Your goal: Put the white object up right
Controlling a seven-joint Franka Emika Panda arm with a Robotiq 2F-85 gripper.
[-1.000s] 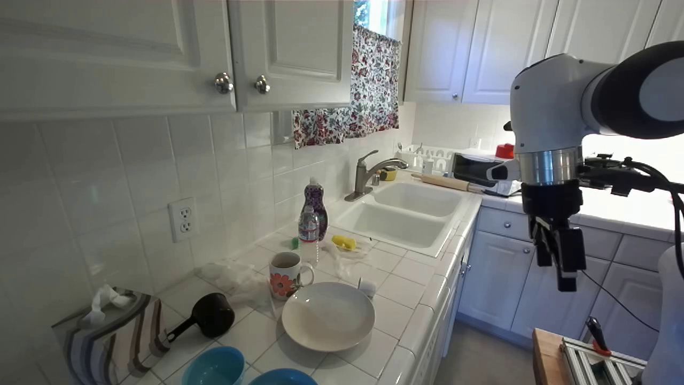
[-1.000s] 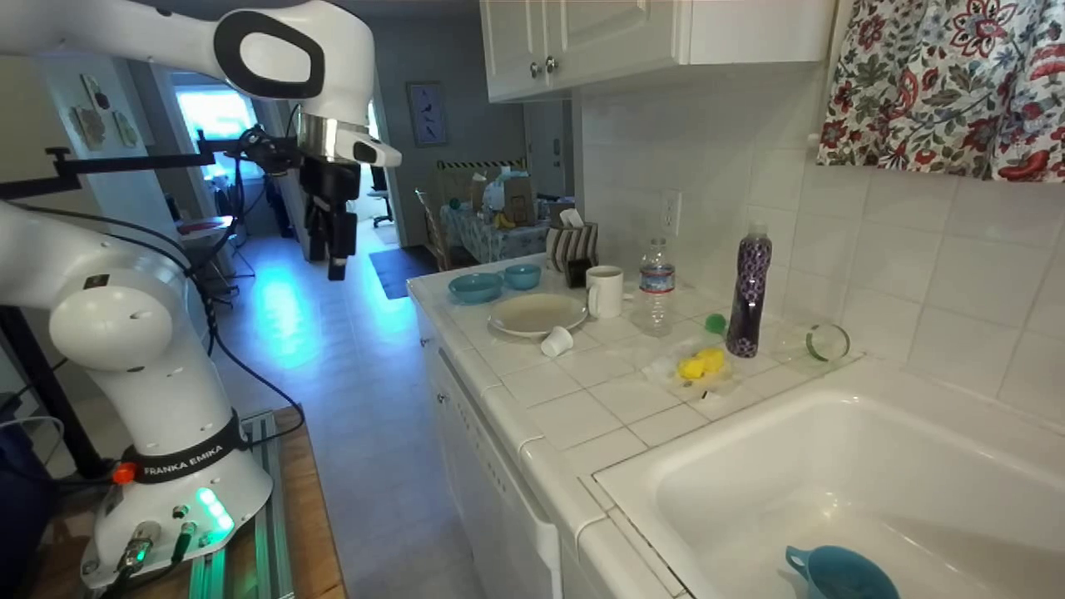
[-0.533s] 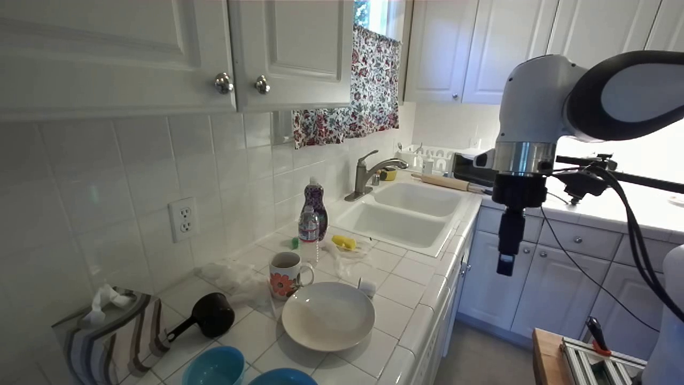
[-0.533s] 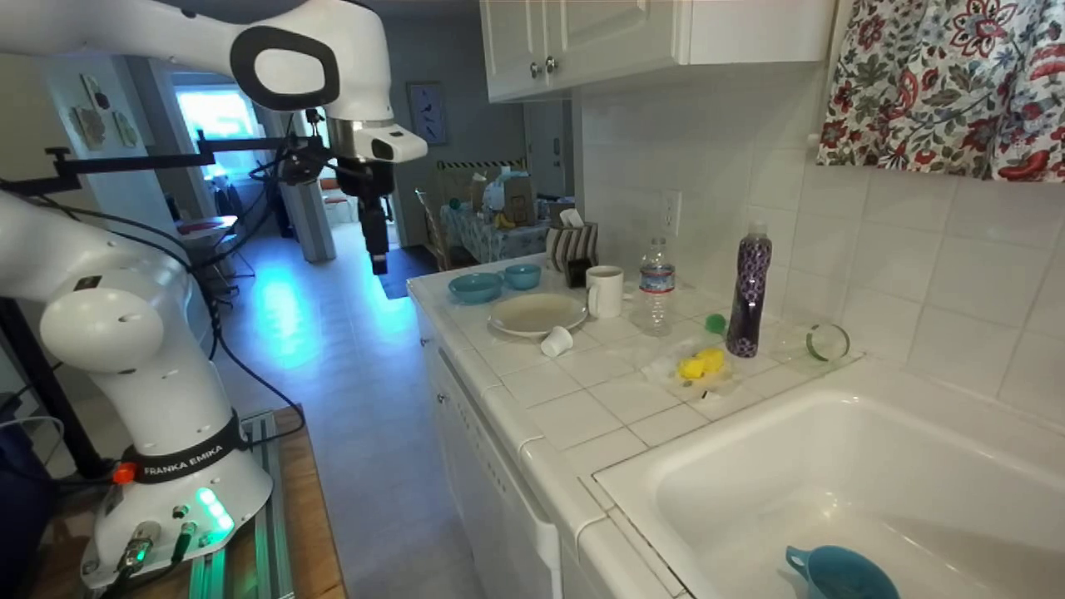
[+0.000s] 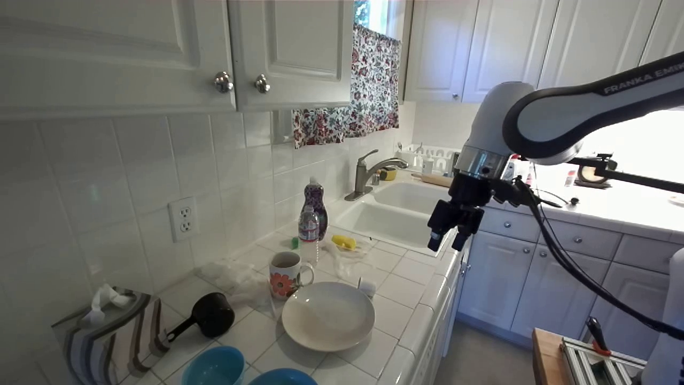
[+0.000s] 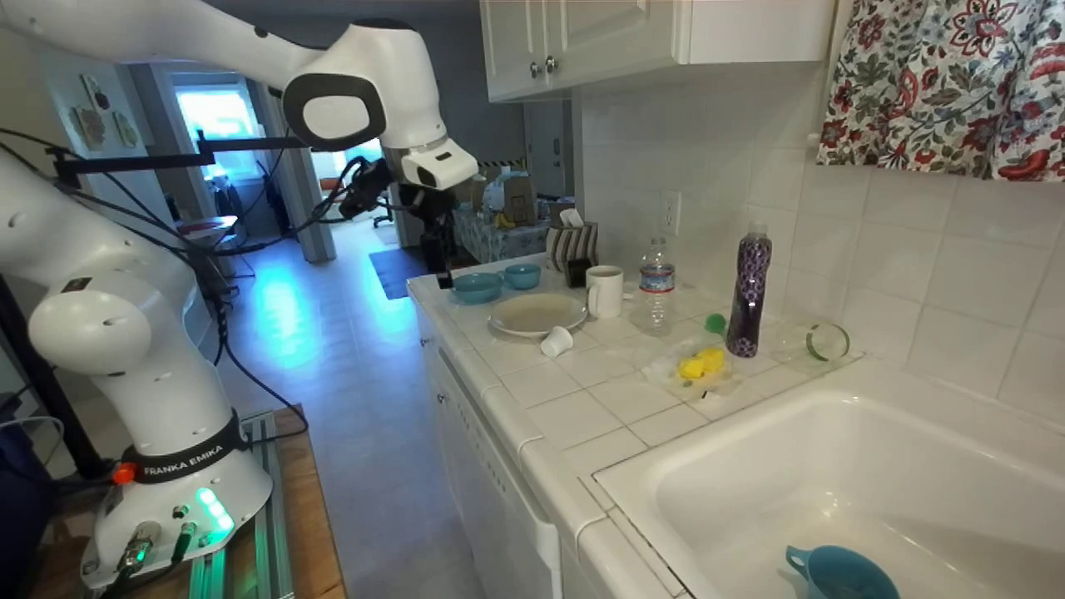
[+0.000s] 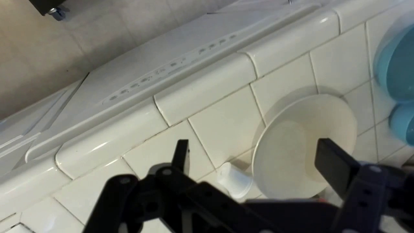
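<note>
The white object is a small whitish cup lying on its side on the tiled counter beside the large plate. It shows in both exterior views [image 5: 367, 287] [image 6: 557, 342], partly behind the plate's rim in one of them. In the wrist view, the white object [image 7: 234, 180] lies between the lines of the two fingers, nearer the left finger, close to the plate's edge. My gripper [image 7: 254, 149] is open and empty, its fingers wide apart. It hangs tilted in the air above the counter's front edge side, apart from the cup, in both exterior views [image 5: 447, 244] [image 6: 443, 279].
The large plate [image 7: 281, 158] sits right beside the cup. A flowered mug [image 5: 285, 275], a water bottle [image 6: 657, 287] and a purple bottle [image 6: 750, 291] stand behind. Blue bowls [image 7: 399, 64] are past the plate. The sink [image 6: 832, 466] lies at the counter's other end.
My arm has swung toward the counter and reached out. The gripper has turned and now tilts, with both fingers showing apart. The cup, plate and mug have not moved.
</note>
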